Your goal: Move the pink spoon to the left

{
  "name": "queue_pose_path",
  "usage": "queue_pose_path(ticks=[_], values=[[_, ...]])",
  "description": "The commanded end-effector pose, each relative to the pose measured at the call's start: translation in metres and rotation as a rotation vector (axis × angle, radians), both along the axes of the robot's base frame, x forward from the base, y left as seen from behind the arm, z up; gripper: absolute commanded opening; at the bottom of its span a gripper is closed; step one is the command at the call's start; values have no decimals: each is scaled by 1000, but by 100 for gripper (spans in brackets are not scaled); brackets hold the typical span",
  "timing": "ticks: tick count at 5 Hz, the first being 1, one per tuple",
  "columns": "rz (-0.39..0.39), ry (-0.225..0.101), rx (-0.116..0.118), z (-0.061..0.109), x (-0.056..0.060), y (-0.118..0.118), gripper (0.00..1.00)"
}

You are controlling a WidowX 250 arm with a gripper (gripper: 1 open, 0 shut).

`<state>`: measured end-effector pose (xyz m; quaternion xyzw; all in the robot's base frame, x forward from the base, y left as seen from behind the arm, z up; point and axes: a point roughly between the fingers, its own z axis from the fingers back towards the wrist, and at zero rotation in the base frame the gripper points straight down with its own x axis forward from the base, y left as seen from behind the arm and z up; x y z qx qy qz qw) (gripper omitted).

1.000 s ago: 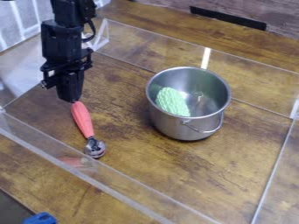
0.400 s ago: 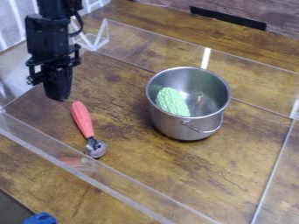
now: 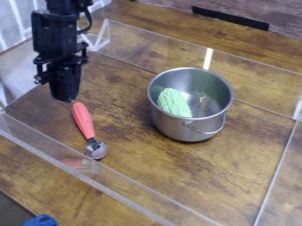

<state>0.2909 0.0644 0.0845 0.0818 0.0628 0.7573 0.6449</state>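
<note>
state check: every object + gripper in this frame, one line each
spoon: flat on the table, bowl end toward the camera, not held
gripper: above the spoon's handle end, pointing down, clear of it; jaw gap unclear
pot: upright, open, green object inside
green object: lying in the pot
table: wood, clear walls around it

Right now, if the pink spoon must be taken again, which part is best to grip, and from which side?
Grip the pink spoon at the middle of its thick pink handle, coming from straight above. It lies flat on the wooden table, bowl end toward the camera. The handle is long and narrow, so the pincer should probably close across its width.
</note>
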Motion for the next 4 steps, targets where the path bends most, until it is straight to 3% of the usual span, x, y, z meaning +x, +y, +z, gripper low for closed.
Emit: queue_pose_path(ticks=[1, 4], values=[[30, -58, 8, 23, -2, -2, 0], [-104, -45, -12, 23, -3, -13, 0]])
